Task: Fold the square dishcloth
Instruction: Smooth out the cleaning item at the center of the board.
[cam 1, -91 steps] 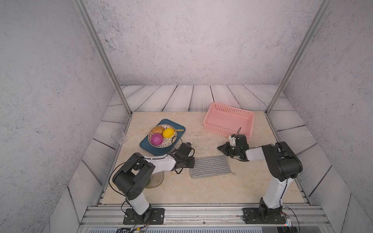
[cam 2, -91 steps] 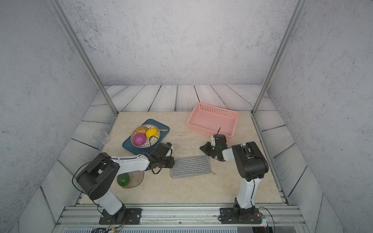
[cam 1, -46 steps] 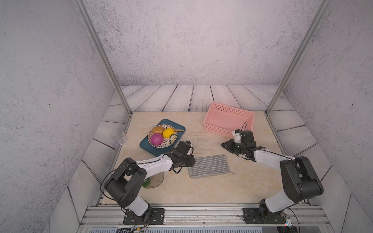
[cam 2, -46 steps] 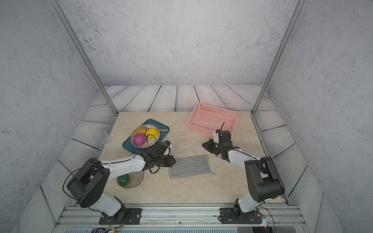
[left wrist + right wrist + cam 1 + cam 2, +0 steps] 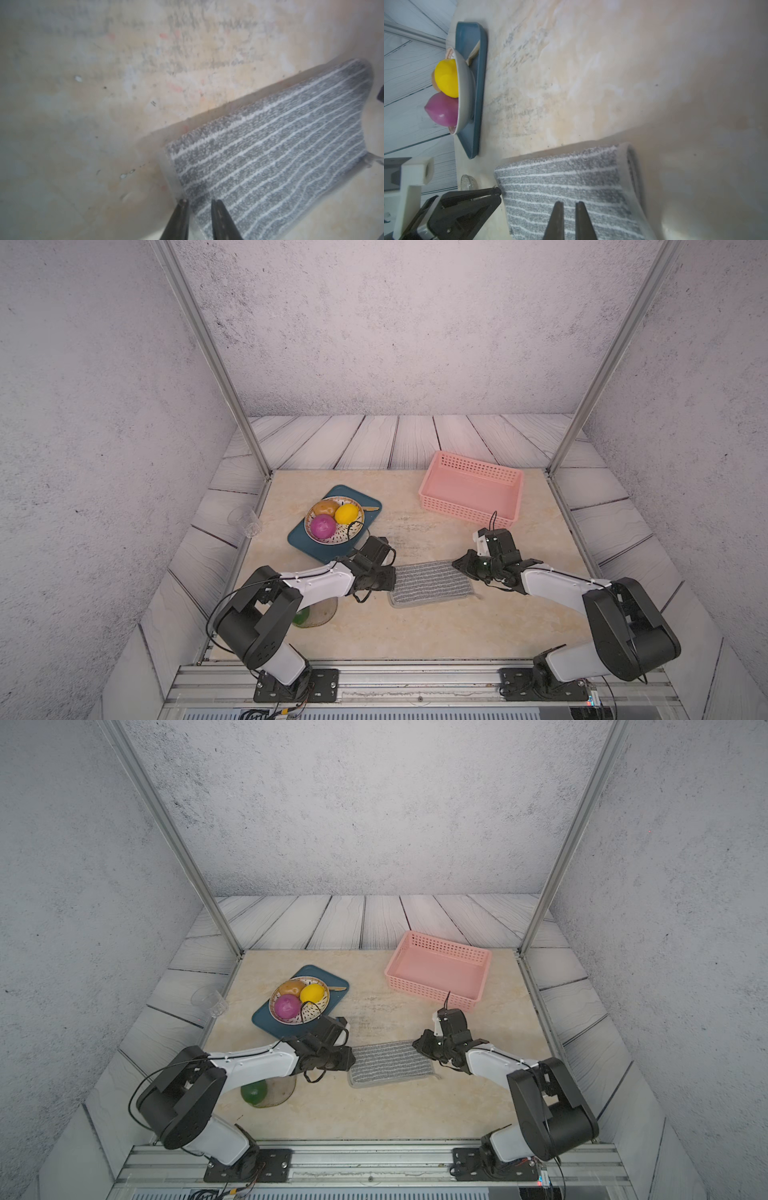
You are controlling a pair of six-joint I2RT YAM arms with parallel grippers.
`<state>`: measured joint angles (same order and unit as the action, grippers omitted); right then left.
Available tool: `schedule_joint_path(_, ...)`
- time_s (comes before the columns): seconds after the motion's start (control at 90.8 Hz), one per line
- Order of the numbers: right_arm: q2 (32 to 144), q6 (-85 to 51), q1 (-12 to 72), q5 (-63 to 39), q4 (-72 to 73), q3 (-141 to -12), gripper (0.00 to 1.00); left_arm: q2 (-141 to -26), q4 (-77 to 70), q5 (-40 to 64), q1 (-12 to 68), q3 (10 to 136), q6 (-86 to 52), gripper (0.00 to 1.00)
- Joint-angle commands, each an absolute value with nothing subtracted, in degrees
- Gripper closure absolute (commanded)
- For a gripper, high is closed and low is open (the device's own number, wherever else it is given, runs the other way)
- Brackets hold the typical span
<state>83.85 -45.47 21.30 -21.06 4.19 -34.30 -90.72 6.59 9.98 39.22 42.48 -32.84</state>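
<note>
The square dishcloth [image 5: 432, 583] [image 5: 390, 1063] lies flat on the beige table, folded in half into a striped grey rectangle with the fold on its far side. My left gripper [image 5: 392, 574] [image 5: 198, 201] sits low at the cloth's left end. Its fingertips stand a little apart across the pale hem [image 5: 172, 182], gripping nothing. My right gripper [image 5: 457, 562] [image 5: 569, 202] hangs just over the cloth's [image 5: 566, 182] far right corner. It is shut and holds nothing. The right wrist view shows the left gripper's fingertips [image 5: 496, 192] at the cloth's opposite end.
A pink basket [image 5: 465, 512] stands at the back right, just beyond the right gripper. A blue tray [image 5: 307, 547] carries a bowl [image 5: 351, 533] of fruit behind the left gripper. A glass bowl [image 5: 320, 612] sits under the left arm. A clear cup [image 5: 245, 520] lies off the table's left edge.
The right gripper has come toward me from near the basket to the cloth's far right corner, its elbow swinging out. The left gripper stays at the left end, its arm stretched lower.
</note>
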Motion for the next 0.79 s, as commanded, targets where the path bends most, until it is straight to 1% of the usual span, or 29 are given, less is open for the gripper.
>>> schedule_joint_path(0.0, 86.6, -46.4, 21.0, -16.9, 3.7, -33.7, 0.9, -93.1, 6.6, 9.1, 38.6, 42.1, -32.6, 0.74)
schedule_joint_path(0.088, 88.2, -46.6, 20.2, -15.1, 2.6, -33.9, 0.9, -94.2, 6.7, 9.2, 38.5, 43.1, -31.9, 0.74)
schedule_joint_path(0.253, 90.4, -45.6, 17.3, -14.8, 1.5, -34.7, 0.9, -96.0, 6.0, 11.0, 38.5, 45.0, -31.5, 0.74)
schedule_joint_path(0.385, 92.0, -43.8, 14.9, -14.9, -0.7, -37.1, 0.9, -97.4, 5.3, 12.3, 38.5, 46.9, -31.6, 0.74)
schedule_joint_path(0.517, 92.8, -42.1, 13.4, -15.0, -3.2, -39.8, 0.9, -97.0, 6.3, 11.5, 38.5, 49.3, -31.1, 0.73)
schedule_joint_path(0.65, 90.5, -40.2, 13.2, -14.5, -6.7, -41.5, 0.89, -94.6, 8.4, 9.6, 38.5, 50.9, -31.0, 0.69)
schedule_joint_path(0.782, 85.9, -37.3, 13.2, -12.4, -12.1, -43.3, 0.86, -91.9, 10.1, 8.5, 38.5, 51.0, -31.3, 0.68)
